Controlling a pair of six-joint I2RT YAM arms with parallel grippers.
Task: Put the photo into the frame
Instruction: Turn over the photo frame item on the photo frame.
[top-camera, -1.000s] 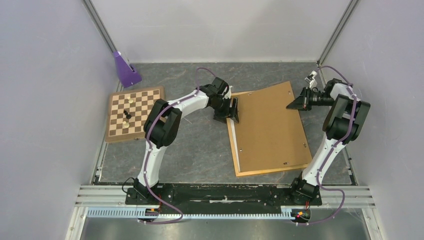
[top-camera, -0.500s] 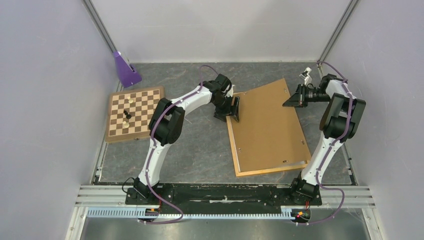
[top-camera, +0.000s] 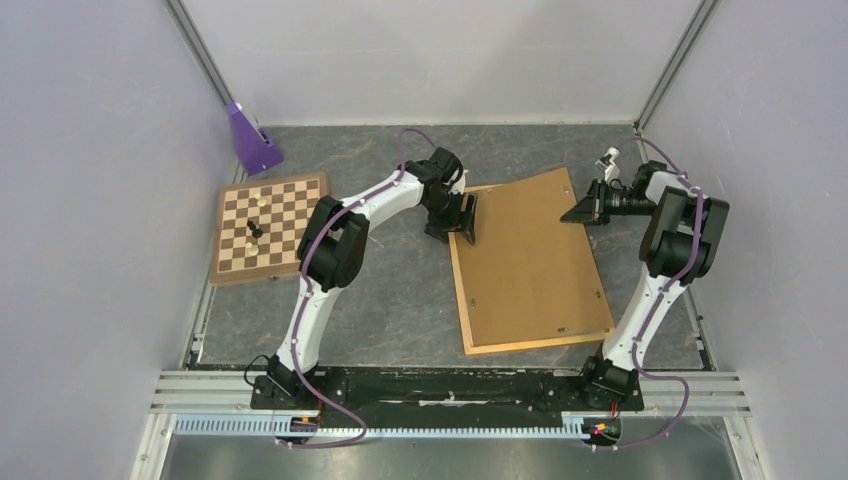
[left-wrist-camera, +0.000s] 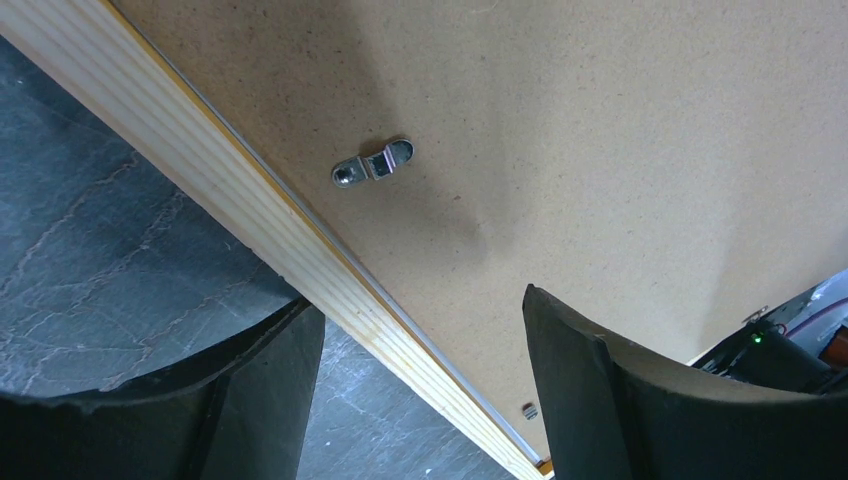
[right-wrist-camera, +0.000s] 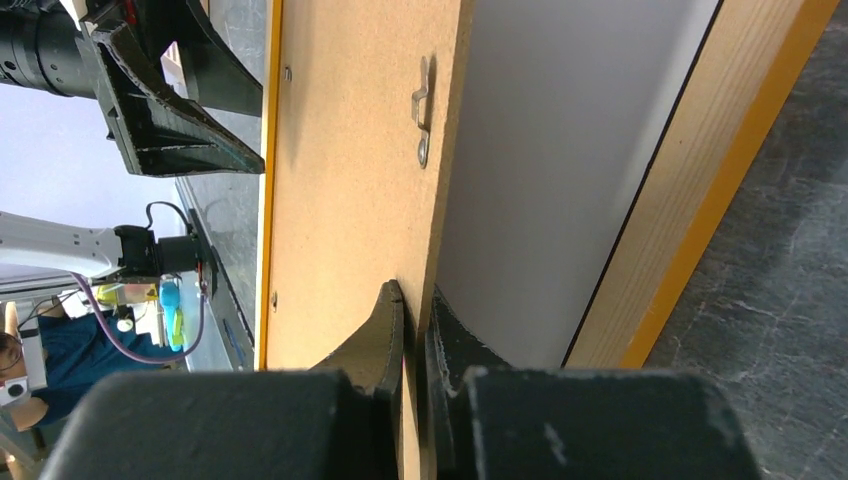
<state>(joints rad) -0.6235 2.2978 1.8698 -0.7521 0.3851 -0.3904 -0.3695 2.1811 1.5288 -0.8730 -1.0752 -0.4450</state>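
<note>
The right tool (right-wrist-camera: 417, 296) is clenched on the edge of the brown backing board (right-wrist-camera: 350, 170), one finger above it and one below. The grip holds that side tilted up off the frame (right-wrist-camera: 690, 190), probably to lower it into place and close the back. Under the raised board lies a white sheet (right-wrist-camera: 560, 150). It may be the photo's reverse or only the frame's inner face, and I cannot tell which. The photo's printed side shows in no view.

The left tool (left-wrist-camera: 415, 320) is released, its jaws spread wide across the frame's left rail and the board beside a small metal clip (left-wrist-camera: 372, 165). Judging by its place, it is there to pin that side down while the other comes down (whether it actually presses, the pictures do not show).

The frame rests face down on the desk (top-camera: 400, 300), right of centre. The right arm stands folded at the elbow, its wrist level and pointing left at the board's far right corner. The left arm stretches forward and to the right, wrist bent down onto the frame's far left corner.
</note>
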